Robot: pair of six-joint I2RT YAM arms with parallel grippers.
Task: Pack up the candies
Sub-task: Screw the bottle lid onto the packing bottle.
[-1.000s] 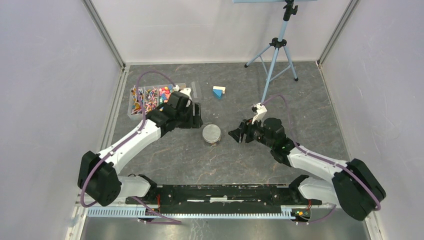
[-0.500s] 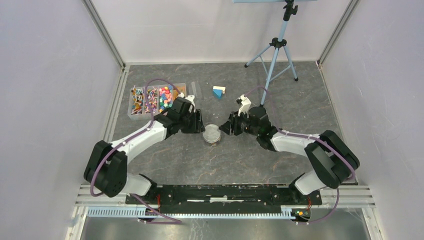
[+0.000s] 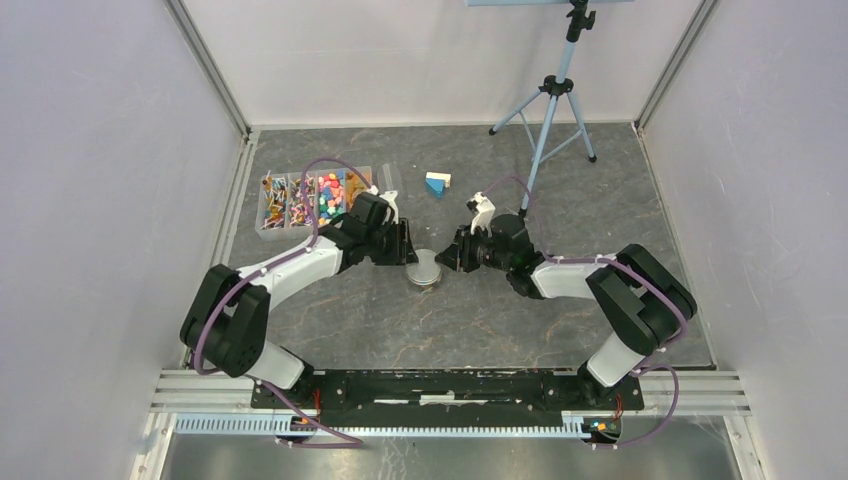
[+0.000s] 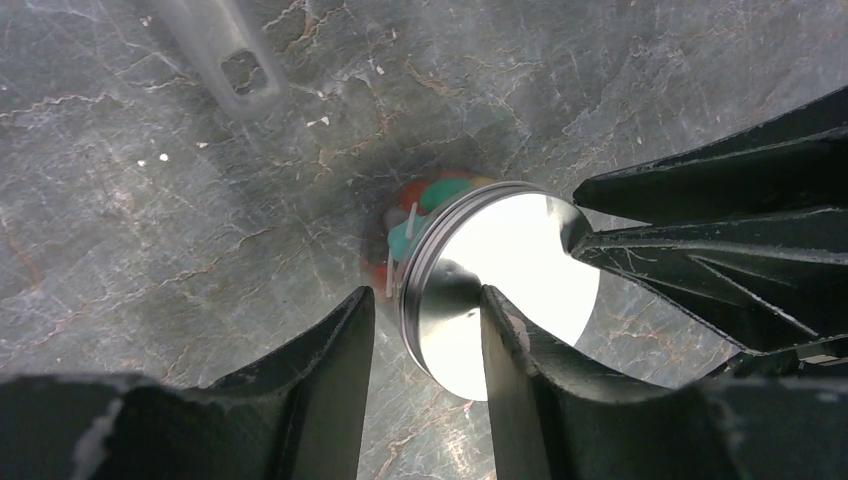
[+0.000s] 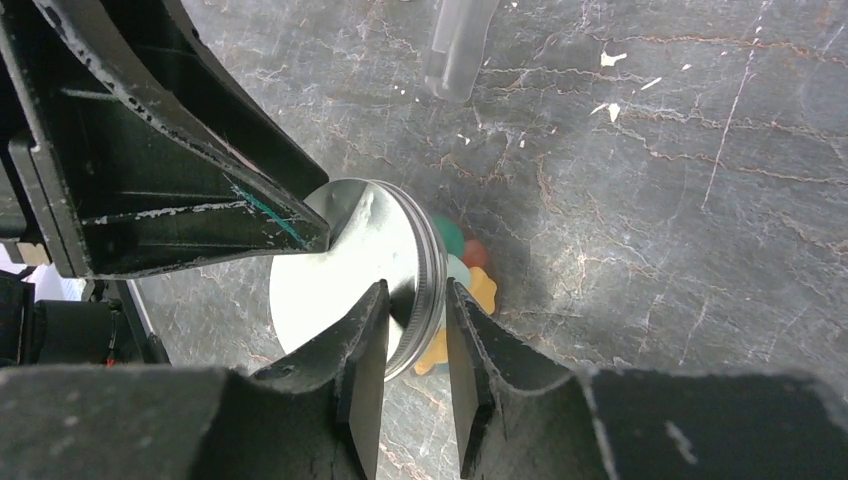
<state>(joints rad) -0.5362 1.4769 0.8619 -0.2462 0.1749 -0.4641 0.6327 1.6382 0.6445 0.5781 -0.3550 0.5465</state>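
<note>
A small clear jar with a shiny metal lid (image 3: 424, 268) stands mid-table, and candies (image 4: 418, 212) (image 5: 468, 272) show through its wall. More candies fill the compartment tray (image 3: 305, 198) at back left. My left gripper (image 3: 409, 246) (image 4: 425, 335) straddles the lid's (image 4: 500, 290) left rim. One finger rests on the lid top, and floor shows between the other finger and the rim. My right gripper (image 3: 450, 252) (image 5: 417, 335) straddles the opposite rim of the lid (image 5: 340, 260), fingers tight on either side of it.
A blue-and-white block (image 3: 437, 183) lies behind the jar. A clear plastic piece (image 3: 390, 180) (image 4: 225, 50) (image 5: 458, 45) lies beside the tray. A tripod (image 3: 548, 110) stands at back right. Walls enclose the table on three sides.
Both arms swung inward from either side to the jar. Both grippers narrowed from wide open, each now across the lid's rim.
</note>
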